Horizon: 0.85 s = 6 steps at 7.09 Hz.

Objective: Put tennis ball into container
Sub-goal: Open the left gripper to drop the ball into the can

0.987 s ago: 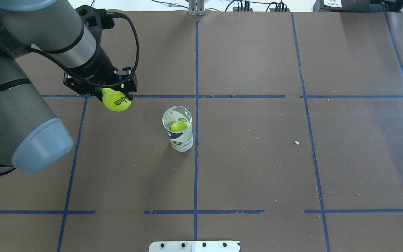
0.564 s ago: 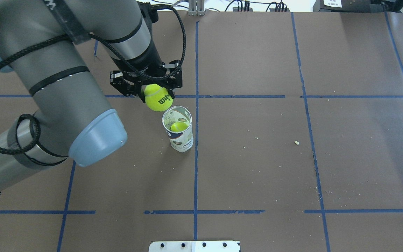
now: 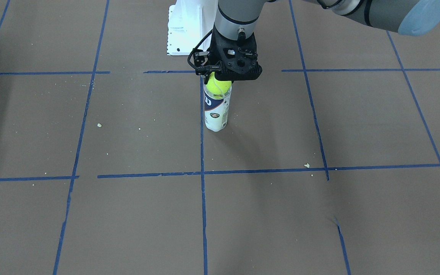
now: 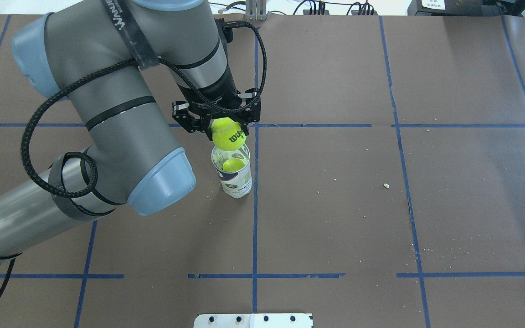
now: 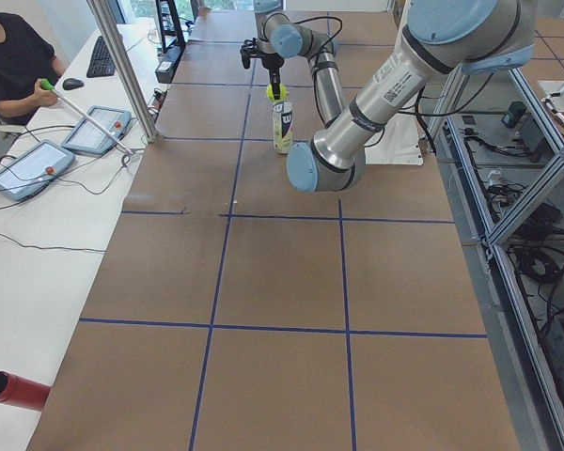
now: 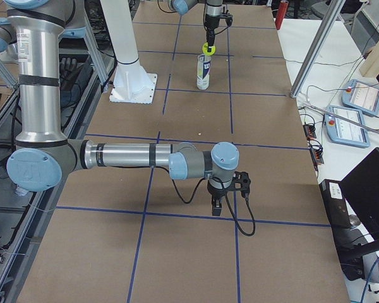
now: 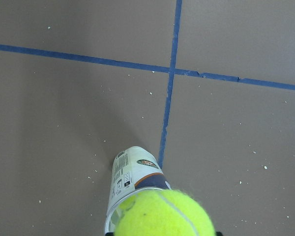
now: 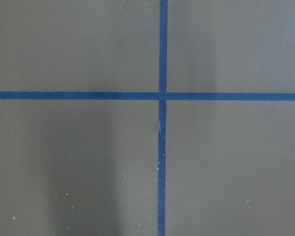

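Observation:
The tennis ball (image 4: 228,137), bright yellow-green with black print, hangs just over the open mouth of the container (image 4: 234,178), with my left gripper (image 4: 226,130) shut on it. The container is a clear can with a white and navy label (image 3: 215,110), standing upright beside a blue tape line. A second yellow-green ball (image 4: 233,165) lies inside it. In the left wrist view the held ball (image 7: 162,215) covers part of the can's rim (image 7: 132,179). My right gripper (image 6: 225,201) shows only in the exterior right view, low over the table far from the can; I cannot tell its state.
A white metal base plate (image 3: 185,26) stands behind the can on the robot's side. Small crumbs (image 4: 386,185) dot the brown paper. Blue tape lines (image 4: 255,218) form a grid. An operator (image 5: 9,66) sits beyond the table's far edge.
My left arm has carried the tennis ball rightward, from well left of the can to right above its mouth. The can has not moved.

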Tool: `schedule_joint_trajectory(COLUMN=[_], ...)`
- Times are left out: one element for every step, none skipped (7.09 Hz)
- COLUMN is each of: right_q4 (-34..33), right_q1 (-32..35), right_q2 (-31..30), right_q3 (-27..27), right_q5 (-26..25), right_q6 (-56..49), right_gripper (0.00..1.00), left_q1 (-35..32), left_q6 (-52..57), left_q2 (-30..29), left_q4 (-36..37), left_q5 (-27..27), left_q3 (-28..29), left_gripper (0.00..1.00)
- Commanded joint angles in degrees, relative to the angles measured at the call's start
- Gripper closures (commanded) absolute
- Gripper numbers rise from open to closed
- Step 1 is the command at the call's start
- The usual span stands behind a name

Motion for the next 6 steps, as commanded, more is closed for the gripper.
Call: schedule_joint_trajectory(right_q4=[0.0, 0.0, 0.0, 0.0, 0.0, 0.0], right_q1=[0.0, 0.0, 0.0, 0.0, 0.0, 0.0], right_q2=[0.0, 0.0, 0.0, 0.0, 0.0, 0.0], right_q3=[0.0, 0.0, 0.0, 0.0, 0.0, 0.0], right_q5=[0.0, 0.0, 0.0, 0.0, 0.0, 0.0], right_q6=[0.0, 0.0, 0.0, 0.0, 0.0, 0.0], right_gripper=[0.00, 0.00, 0.00, 0.00, 0.00, 0.00], left_q1=[0.6, 0.7, 0.7, 0.7, 0.7, 0.7], left_q6=[0.0, 0.0, 0.0, 0.1, 0.2, 0.3], left_q2=[1.1, 1.2, 1.2, 1.2, 1.2, 1.2], left_q4=[-0.1, -0.1, -0.1, -0.1, -0.2, -0.2], left_q5=[-0.2, -0.2, -0.2, -0.2, -0.2, -0.1], left_q3=[-0.6, -0.4, -0.3, -0.8, -1.2, -2.4], left_gripper=[1.00, 1.00, 0.58, 0.01, 0.00, 0.00])
